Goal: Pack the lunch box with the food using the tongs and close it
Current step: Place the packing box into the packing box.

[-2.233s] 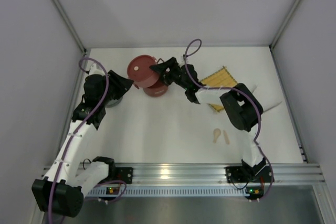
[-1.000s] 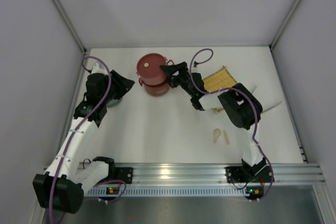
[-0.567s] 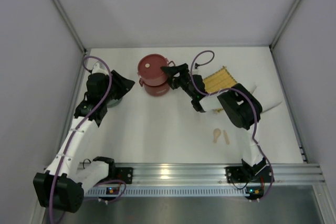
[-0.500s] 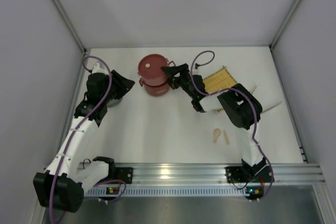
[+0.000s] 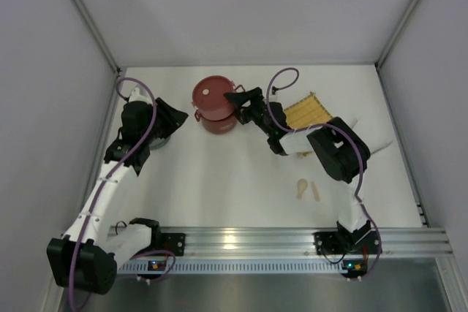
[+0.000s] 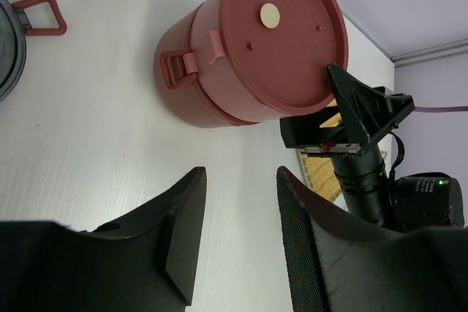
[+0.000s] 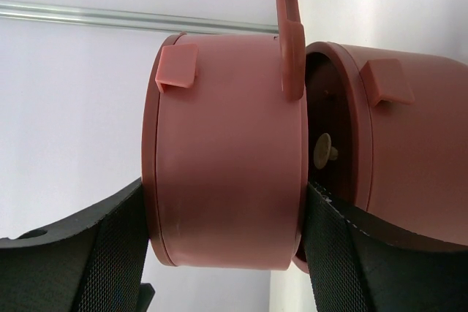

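The dark-red lunch box (image 5: 213, 106) stands at the back middle of the table. Its upper tier (image 5: 210, 93) carries a flat lid with a cream spot (image 6: 270, 14) and sits over the lower tier (image 5: 219, 125). My right gripper (image 5: 235, 100) is shut on the upper tier (image 7: 223, 166). One finger (image 7: 110, 253) lies on the tier's lid side, and the other finger (image 7: 344, 253) sits in the gap above the lower tier (image 7: 409, 158). My left gripper (image 6: 241, 210) hangs open and holds nothing, left of the box. No food or tongs show in any view.
A grey round lid with a red handle (image 6: 38, 14) lies under my left arm (image 5: 139, 126). A yellow woven mat (image 5: 307, 109) lies right of the box. Two beige sticks (image 5: 307, 190) rest near the front. Enclosure walls stand at left, right and back.
My right gripper carried the upper tier to the right until it stood over the lower tier. It has scarcely moved in the last second. The left arm shifted slightly.
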